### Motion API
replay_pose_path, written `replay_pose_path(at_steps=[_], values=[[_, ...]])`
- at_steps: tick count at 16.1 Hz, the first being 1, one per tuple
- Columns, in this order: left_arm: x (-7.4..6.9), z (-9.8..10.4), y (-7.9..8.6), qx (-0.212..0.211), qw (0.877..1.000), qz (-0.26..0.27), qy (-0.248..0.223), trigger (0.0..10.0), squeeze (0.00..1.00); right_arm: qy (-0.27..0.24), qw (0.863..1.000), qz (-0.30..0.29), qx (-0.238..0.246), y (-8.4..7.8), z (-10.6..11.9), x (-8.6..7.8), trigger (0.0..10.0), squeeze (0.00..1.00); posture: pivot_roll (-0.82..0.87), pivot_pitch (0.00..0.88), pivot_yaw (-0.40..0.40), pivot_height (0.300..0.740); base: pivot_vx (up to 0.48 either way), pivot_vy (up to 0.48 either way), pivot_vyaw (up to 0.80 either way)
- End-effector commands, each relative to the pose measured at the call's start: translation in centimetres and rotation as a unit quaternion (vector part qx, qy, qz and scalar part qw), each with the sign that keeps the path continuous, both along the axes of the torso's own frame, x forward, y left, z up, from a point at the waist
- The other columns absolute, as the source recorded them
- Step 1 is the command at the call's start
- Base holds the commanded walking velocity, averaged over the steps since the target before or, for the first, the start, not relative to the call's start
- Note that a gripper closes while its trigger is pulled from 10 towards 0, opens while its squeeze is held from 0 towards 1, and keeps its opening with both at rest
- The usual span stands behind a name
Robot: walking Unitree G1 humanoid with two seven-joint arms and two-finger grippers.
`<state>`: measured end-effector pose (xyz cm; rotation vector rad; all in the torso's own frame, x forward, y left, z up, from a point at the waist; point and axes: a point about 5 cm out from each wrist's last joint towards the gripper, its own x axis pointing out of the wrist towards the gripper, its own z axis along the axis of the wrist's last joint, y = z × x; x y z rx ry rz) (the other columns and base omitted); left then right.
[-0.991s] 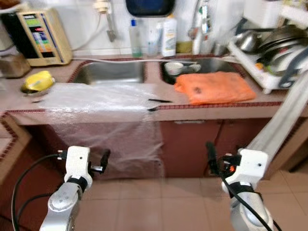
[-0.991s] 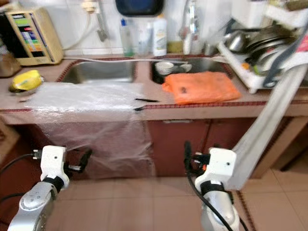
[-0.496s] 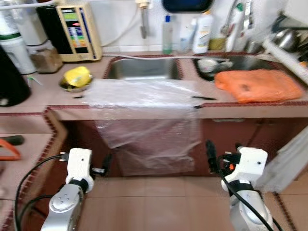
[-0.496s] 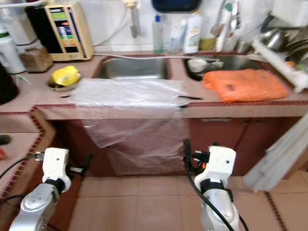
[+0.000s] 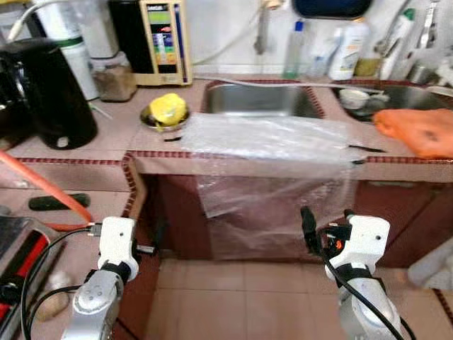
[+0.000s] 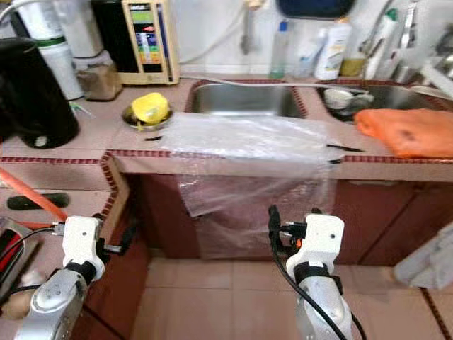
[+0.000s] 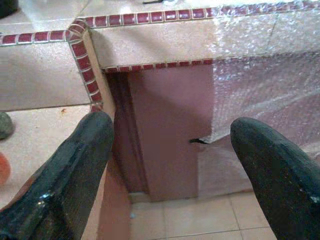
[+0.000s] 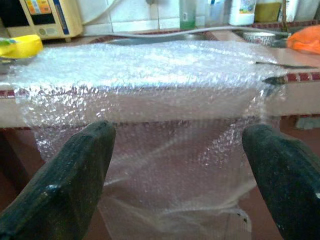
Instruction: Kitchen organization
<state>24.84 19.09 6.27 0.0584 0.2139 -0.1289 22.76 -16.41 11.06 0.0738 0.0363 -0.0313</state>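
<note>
Surface point(image 5: 106, 134): tiled in pink, edged with red tile, running the width of the kitchen with a lower step at my left.

Bubble wrap point(image 5: 276, 138): one clear sheet, spread flat on the surface in front of the left sink point(image 5: 258, 99) and hanging over the front edge down across the cabinet point(image 6: 170, 219) (lower corners loose, not touching the floor).

Bowl point(image 5: 164, 117): metal, holding something yellow, just beside the wrap's left edge.

Orange cloth point(image 5: 417, 131): on the surface at the far right, beside the right sink, well apart from the wrap; a thin dark strip attached to the wrap sticks out between them at the wrap's right edge.

Black kettle point(image 5: 53, 88): on the surface at far left. Beige wall appliance point(image 5: 164, 39) behind the bowl. Bottles point(image 5: 347, 49) along the back wall.

My left end effector point(image 7: 180, 165): low, before the corner where the surface steps down, fingers point(image 7: 75, 170) spread wide, nothing between them.

My right end effector point(image 8: 180, 175): low, facing the hanging wrap, fingers point(image 8: 70, 185) likewise wide apart and holding nothing (the wrap is beyond the tips, not touched).

Floor point(image 5: 241, 297): pink tile under both arms.
</note>
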Motion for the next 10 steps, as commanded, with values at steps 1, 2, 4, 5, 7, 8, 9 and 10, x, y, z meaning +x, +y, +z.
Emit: replay_pose_path(at_steps=[1,2,4,5,7,8,9,10], values=[[0.5,0.2,-1.1,-0.006,1.0,-0.02,-0.009,10.0,0.0,-0.001,1.0,-0.013,-0.007,-0.8,0.1,0.1,10.0,0.0,-0.01,0.0,0.032,0.74,0.0,0.0,0.0],[0.7,0.2,-1.2,-0.011,1.0,-0.019,-0.01,10.0,0.0,-0.004,1.0,-0.013,-0.01,-0.9,0.2,0.3,10.0,0.0,-0.01,0.0,0.026,0.74,0.0,0.0,0.0],[1.1,0.4,-1.7,-0.015,1.0,-0.018,-0.02,10.0,0.0,-0.009,1.0,-0.011,-0.015,-1.0,0.5,0.6,10.0,0.0,-0.01,0.0,0.009,0.74,0.0,0.0,0.0],[1.3,0.5,-1.9,-0.024,0.999,-0.011,-0.026,10.0,0.0,-0.01,1.0,-0.005,-0.02,-1.1,0.6,0.7,10.0,0.0,0.0,0.0,-0.018,0.74,0.0,0.0,0.0],[1.8,1.3,-2.5,-0.028,0.998,0.004,-0.05,10.0,0.0,-0.004,1.0,0.007,-0.03,-1.5,0.7,1.1,10.0,0.0,0.02,0.0,-0.088,0.74,0.0,0.0,0.0],[2.0,1.4,-2.7,-0.036,0.998,0.007,-0.054,10.0,0.0,-0.002,0.999,0.012,-0.035,-1.6,0.7,1.2,10.0,0.0,0.02,0.0,-0.115,0.74,0.0,0.0,0.0],[2.5,1.8,-2.9,-0.027,0.997,0.026,-0.069,10.0,0.0,-0.003,0.998,0.039,-0.058,-1.5,1.0,1.8,10.0,0.0,0.02,0.0,-0.134,0.74,0.0,0.0,0.0],[2.2,1.6,-3.1,-0.023,0.997,0.027,-0.072,10.0,0.0,-0.007,0.997,0.047,-0.061,-1.4,1.2,2.2,10.0,0.0,0.03,0.0,-0.129,0.74,0.0,0.0,0.0]])
